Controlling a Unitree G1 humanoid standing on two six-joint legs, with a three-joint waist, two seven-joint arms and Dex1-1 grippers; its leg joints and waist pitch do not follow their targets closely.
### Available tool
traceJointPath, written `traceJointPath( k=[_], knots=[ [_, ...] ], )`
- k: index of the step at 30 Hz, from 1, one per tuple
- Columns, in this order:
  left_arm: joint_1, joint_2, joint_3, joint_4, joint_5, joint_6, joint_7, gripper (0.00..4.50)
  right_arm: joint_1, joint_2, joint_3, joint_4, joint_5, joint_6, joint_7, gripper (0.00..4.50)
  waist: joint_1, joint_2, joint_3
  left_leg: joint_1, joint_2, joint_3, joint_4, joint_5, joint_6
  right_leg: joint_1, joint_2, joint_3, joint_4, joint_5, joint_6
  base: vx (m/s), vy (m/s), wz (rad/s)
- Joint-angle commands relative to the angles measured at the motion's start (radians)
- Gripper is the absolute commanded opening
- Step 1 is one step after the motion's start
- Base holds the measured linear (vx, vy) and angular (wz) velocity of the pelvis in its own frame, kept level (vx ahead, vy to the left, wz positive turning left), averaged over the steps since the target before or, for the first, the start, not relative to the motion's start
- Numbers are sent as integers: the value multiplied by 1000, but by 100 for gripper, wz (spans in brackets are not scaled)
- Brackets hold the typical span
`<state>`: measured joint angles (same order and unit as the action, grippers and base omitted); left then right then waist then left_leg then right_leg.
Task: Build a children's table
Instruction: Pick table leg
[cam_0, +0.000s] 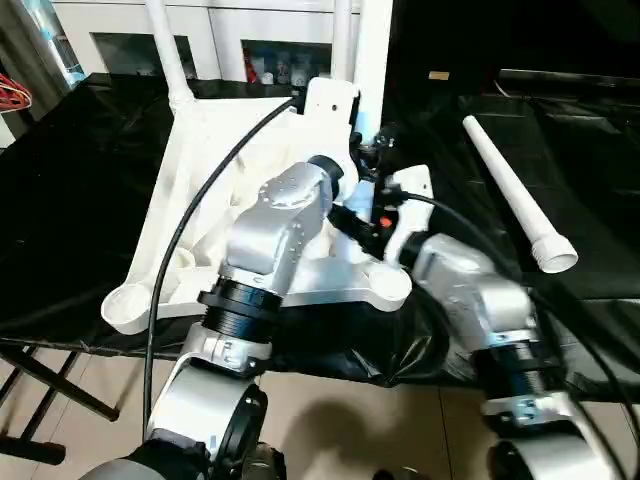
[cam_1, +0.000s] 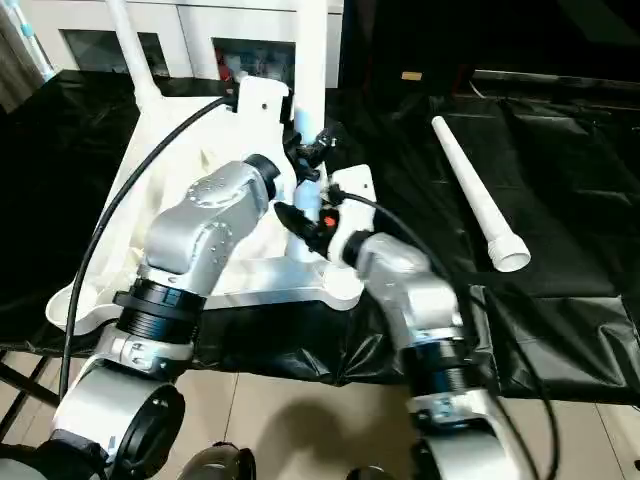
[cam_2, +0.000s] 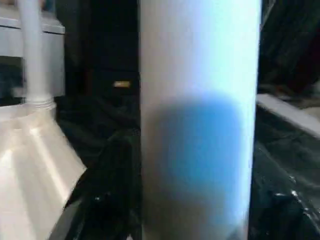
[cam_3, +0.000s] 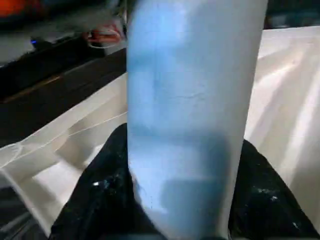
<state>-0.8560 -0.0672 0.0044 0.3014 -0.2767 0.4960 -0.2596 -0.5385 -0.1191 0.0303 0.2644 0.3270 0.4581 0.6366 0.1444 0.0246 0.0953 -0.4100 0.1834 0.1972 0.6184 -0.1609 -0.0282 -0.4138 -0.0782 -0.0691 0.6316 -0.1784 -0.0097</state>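
Two grippers crowding one upright leg (cam_0: 372, 60) at the tabletop's (cam_0: 200, 190) near right corner, both jaws bracketing its vertical shaft, left (cam_0: 372, 150) above right (cam_0: 385, 205); can't tell if clenching. Lying spare on the worktop (cam_0: 90, 200): leg (cam_0: 512, 192), nearer right arm.

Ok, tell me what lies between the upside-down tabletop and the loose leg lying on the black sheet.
In the left eye view, the stretch from the tabletop to the loose leg holds crinkled black sheet, crossed nearer the robot by the right silver forearm and its cables.
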Motion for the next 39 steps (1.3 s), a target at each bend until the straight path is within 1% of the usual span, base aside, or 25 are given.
traceJointPath(
  k=[1, 2, 3, 4, 5, 6, 8, 9, 11, 13, 14, 15, 17, 19, 20, 21, 22, 23, 24, 25, 29, 36, 37, 38, 39],
  knots=[
    [3, 19, 20, 6, -41, 14, -64, 329, 8, -15, 9, -62, 42, 0, 71, 191, 1, -4, -108, 26, 44, -30, -65, -152, 31, 60, -76, 47, -72, -103, -217, 0, 0, 0],
    [6, 36, 35, 3, -89, 51, -131, 329, 22, -35, 6, -87, 69, 5, 122, 191, 0, -1, -108, 28, 43, -29, -64, -158, 31, 59, -75, 46, -72, -107, -223, 0, 0, 0],
    [6, 36, 35, 3, -89, 51, -131, 339, 22, -35, 6, -87, 69, 5, 122, 191, 2, -2, -108, 28, 45, -30, -65, -162, 29, 58, -76, 46, -72, -114, -225, 0, 0, 0],
    [9, 76, 68, -5, -196, 140, -273, 342, 45, -81, -5, -132, 128, 25, 227, 191, 2, 0, -108, 29, 44, -29, -64, -168, 30, 60, -76, 45, -72, -119, -231, 0, 0, 0],
    [9, 76, 68, -5, -196, 140, -273, 342, 45, -81, -5, -132, 128, 25, 227, 191, 3, 0, -108, 29, 42, -29, -63, -165, 32, 61, -77, 45, -69, -118, -236, 0, 0, 0],
    [9, 76, 68, -5, -196, 140, -273, 342, 45, -81, -5, -132, 128, 25, 227, 191, 3, 1, -108, 28, 45, -30, -64, -164, 35, 58, -74, 45, -70, -115, -238, 0, 0, 0],
    [14, 118, 85, -15, -286, 222, -406, 342, 57, -119, -25, -156, 184, 55, 312, 191, 3, -2, -107, 29, 45, -30, -65, -168, 36, 59, -76, 45, -71, -128, -243, 0, 0, 0],
    [14, 118, 85, -15, -286, 222, -406, 342, 57, -119, -25, -156, 184, 55, 312, 191, 4, -2, -108, 31, 44, -29, -63, -167, 38, 61, -77, 44, -69, -131, -247, 0, 0, 0],
    [21, 165, 78, -26, -357, 308, -534, 342, 63, -159, -39, -171, 241, 102, 394, 191, 5, 0, -107, 29, 44, -28, -62, -158, 44, 59, -74, 45, -69, -134, -252, 0, 0, 0],
    [25, 182, 69, -28, -378, 326, -584, 342, 65, -176, -42, -178, 264, 124, 426, 191, 7, 2, -108, 30, 47, -29, -62, -157, 46, 58, -74, 44, -68, -137, -254, 0, 0, 0],
    [27, 192, 61, -25, -383, 328, -610, 342, 65, -190, -43, -182, 280, 143, 449, 191, 7, -1, -107, 30, 46, -29, -63, -155, 46, 58, -73, 44, -70, -139, -254, 0, 0, 0],
    [25, 198, 55, -19, -386, 329, -630, 324, 66, -202, -40, -185, 287, 153, 467, 191, 8, 0, -107, 31, 46, -29, -63, -157, 44, 58, -74, 44, -69, -143, -254, 0, 0, 0],
    [20, 199, 54, -7, -386, 324, -638, 314, 67, -215, -40, -189, 299, 165, 483, 191, 9, -2, -107, 30, 46, -29, -63, -162, 39, 60, -75, 44, -72, -161, -248, 0, 0, 0],
    [8, 193, 68, 14, -393, 317, -637, 294, 67, -233, -37, -195, 315, 181, 505, 191, 12, -1, -106, 32, 47, -29, -64, -167, 30, 58, -78, 45, -74, -175, -243, 0, 0, 0],
    [8, 193, 69, 16, -393, 317, -638, 281, 67, -234, -37, -195, 316, 182, 506, 191, 14, -3, -107, 33, 46, -28, -63, -170, 27, 59, -79, 45, -75, -186, -240, 0, 0, 0],
    [5, 190, 75, 23, -395, 309, -636, 272, 68, -241, -35, -199, 324, 192, 516, 191, 14, -2, -106, 32, 48, -29, -64, -171, 25, 59, -79, 45, -76, -191, -238, 0, 0, 0],
    [4, 189, 80, 27, -402, 310, -640, 266, 68, -244, -34, -202, 329, 198, 522, 191, 15, -6, -106, 33, 47, -29, -65, -171, 22, 60, -79, 46, -77, -201, -231, 0, 0, 0],
    [3, 189, 81, 28, -404, 311, -642, 259, 68, -246, -34, -202, 330, 200, 524, 191, 16, -5, -105, 33, 47, -29, -65, -173, 21, 59, -79, 46, -78, -207, -229, 0, 0, 0],
    [3, 191, 85, 30, -412, 318, -651, 259, 68, -250, -33, -206, 337, 211, 532, 191, 16, -5, -106, 33, 47, -29, -65, -172, 20, 59, -79, 45, -78, -211, -227, 0, 0, 0],
    [3, 192, 84, 30, -412, 321, -653, 239, 69, -252, -32, -208, 340, 214, 534, 191, 17, -5, -107, 33, 47, -29, -65, -167, 21, 60, -79, 46, -77, -210, -225, 0, 0, 0],
    [3, 191, 88, 35, -413, 320, -656, 205, 70, -265, -29, -210, 347, 226, 547, 191, 20, -8, -107, 32, 47, -29, -64, -156, 23, 59, -78, 46, -76, -201, -222, 0, 0, 0],
    [0, 175, 97, 36, -401, 281, -613, 191, 65, -270, -22, -201, 315, 201, 511, 191, 24, -7, -108, 32, 47, -29, -63, -154, 22, 58, -79, 45, -76, -201, -220, 0, 0, 0],
    [1, 172, 94, 31, -392, 270, -604, 191, 60, -267, -23, -195, 312, 204, 497, 247, 24, -7, -109, 32, 48, -29, -63, -153, 21, 58, -79, 45, -76, -201, -220, 0, 0, 0],
    [1, 168, 92, 22, -383, 261, -589, 191, 50, -257, -31, -180, 303, 208, 461, 261, 24, -9, -109, 32, 47, -29, -63, -150, 21, 59, -80, 46, -76, -201, -217, 0, 0, 0],
    [3, 166, 87, 12, -370, 247, -575, 191, 41, -246, -39, -165, 294, 207, 426, 261, 24, -8, -108, 30, 47, -30, -63, -149, 21, 58, -79, 46, -76, -202, -215, 0, 0, 0]
  ],
)
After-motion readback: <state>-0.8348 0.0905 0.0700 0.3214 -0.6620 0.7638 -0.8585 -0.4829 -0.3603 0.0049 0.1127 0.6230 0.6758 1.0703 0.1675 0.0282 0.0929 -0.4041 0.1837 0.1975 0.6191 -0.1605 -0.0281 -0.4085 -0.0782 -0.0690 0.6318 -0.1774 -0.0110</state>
